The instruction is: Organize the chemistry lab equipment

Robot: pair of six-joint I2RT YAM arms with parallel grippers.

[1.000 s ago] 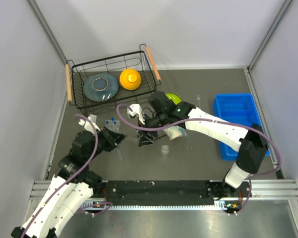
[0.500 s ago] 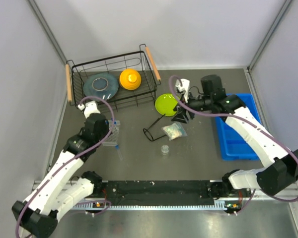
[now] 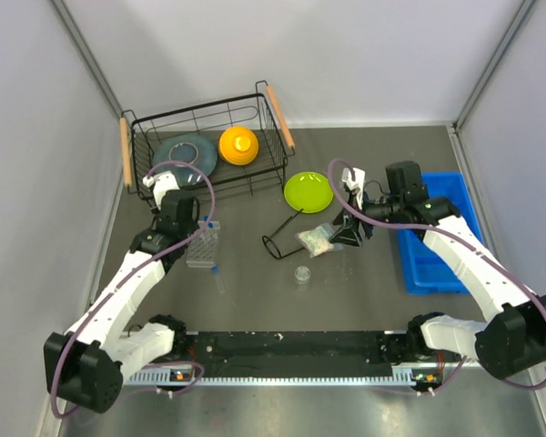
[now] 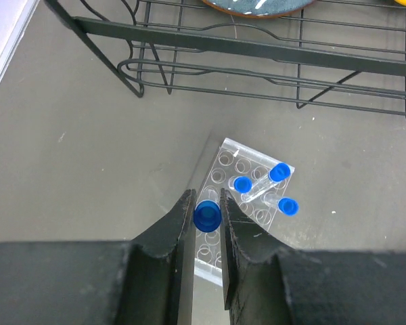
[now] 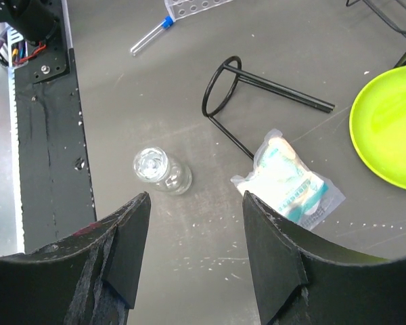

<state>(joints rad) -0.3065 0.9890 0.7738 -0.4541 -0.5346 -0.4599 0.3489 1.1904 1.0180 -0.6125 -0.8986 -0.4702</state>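
The left hand (image 4: 206, 201) is clenched on a small blue-capped tube (image 4: 207, 216). The tube is pinched between the two fingers and seen almost end on, so its long axis points along the wrist camera's line of sight. Directly under it, and reaching a little forward and to the right, lies the clear rack (image 4: 229, 161). The rack's long side runs away from the hand at a slant, and the holes of the near rows look free. Farther along the rack there are three other tubes (image 4: 242, 183), and one of them seems to lean across the holes rather than stand. Behind the rack, well apart, is the wire basket (image 4: 257, 49). In my judgement the coming move is a plain lowering, with perhaps a small shift so that the tube meets one hole. The right hand (image 5: 196, 203) is far across the counter, released and holding nothing, above the dish (image 5: 161, 170) and the packet (image 5: 291, 179), so the left arm is clearly the nearer one.
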